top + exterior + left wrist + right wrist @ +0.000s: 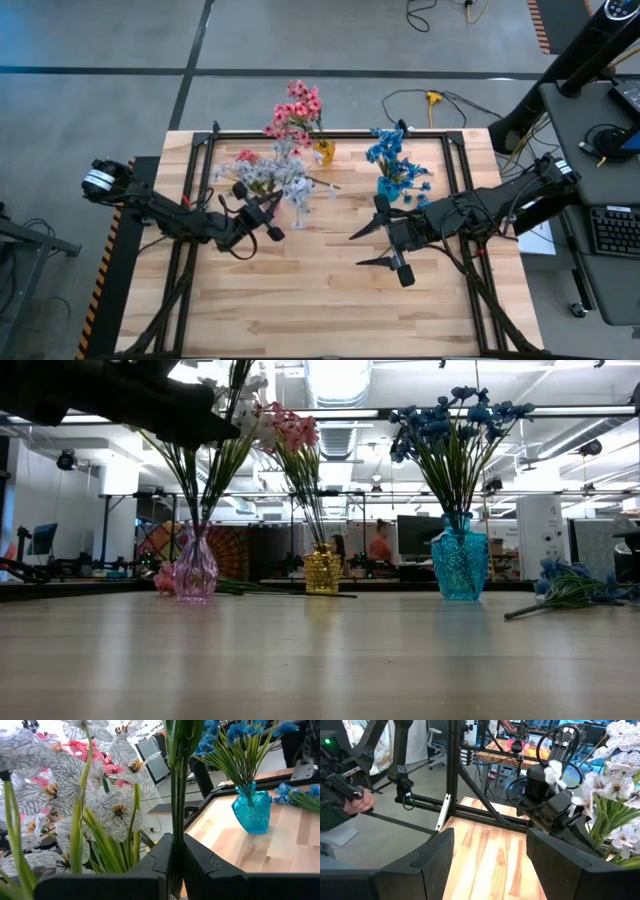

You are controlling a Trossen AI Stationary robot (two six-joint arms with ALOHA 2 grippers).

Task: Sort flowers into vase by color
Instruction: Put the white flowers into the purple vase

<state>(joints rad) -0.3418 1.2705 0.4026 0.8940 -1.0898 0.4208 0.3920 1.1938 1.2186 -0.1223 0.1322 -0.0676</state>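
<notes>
Table [320, 300]: blue vase [460, 565], loose blue flowers [575, 588] near right gripper [372, 245].

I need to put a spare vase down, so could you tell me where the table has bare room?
The near half of the table, between the two arms and the front edge, is bare wood. The far strip is crowded: pink vase, gold vase, blue vase, and loose blue flowers beside it. The left gripper holds a stem there.

The tabletop [320, 300] is pale wood strips with a smooth sheen. Three vases look like glossy textured glass: blue [460, 567], pink [195, 572], gold [321, 572]. The end effector [172, 870] fingers are matt black plastic.
</notes>
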